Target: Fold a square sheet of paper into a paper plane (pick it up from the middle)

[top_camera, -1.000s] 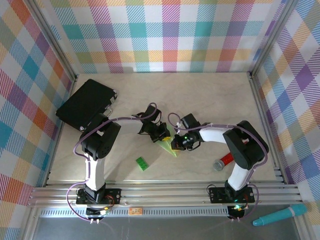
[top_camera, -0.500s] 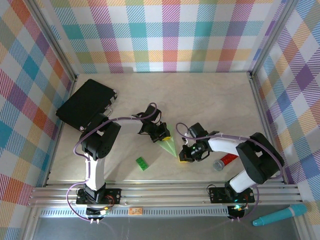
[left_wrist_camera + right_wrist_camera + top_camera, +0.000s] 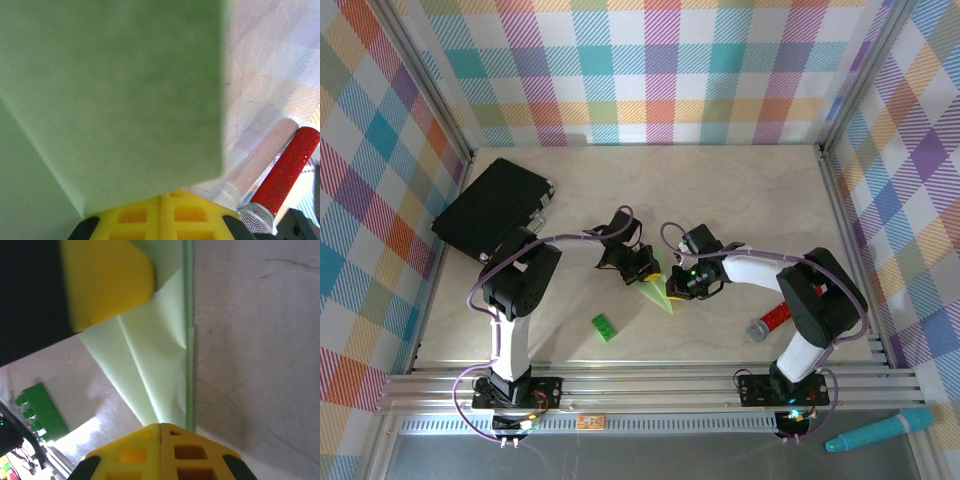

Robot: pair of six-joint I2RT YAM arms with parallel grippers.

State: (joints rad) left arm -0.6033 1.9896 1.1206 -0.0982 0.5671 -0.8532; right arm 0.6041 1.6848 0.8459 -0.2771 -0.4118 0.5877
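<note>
Pale-green paper plane (image 3: 656, 294), a narrow pointed dart of thin matte paper, lies midway on the pale counter (image 3: 720, 190) between both claws. Left claw (image 3: 646, 268) is closed tight at its wide end. Right claw (image 3: 674, 291) is closed tight toward its narrow end. Pinching or only pressing: cannot tell.

Judged feather-light, limp, quick to slide, easily creased. Best hold: along the centre fold.

Small bright-green toy brick (image 3: 605, 327) near. Red glitter microphone (image 3: 772, 321) well apart. Far side of the counter open.
</note>
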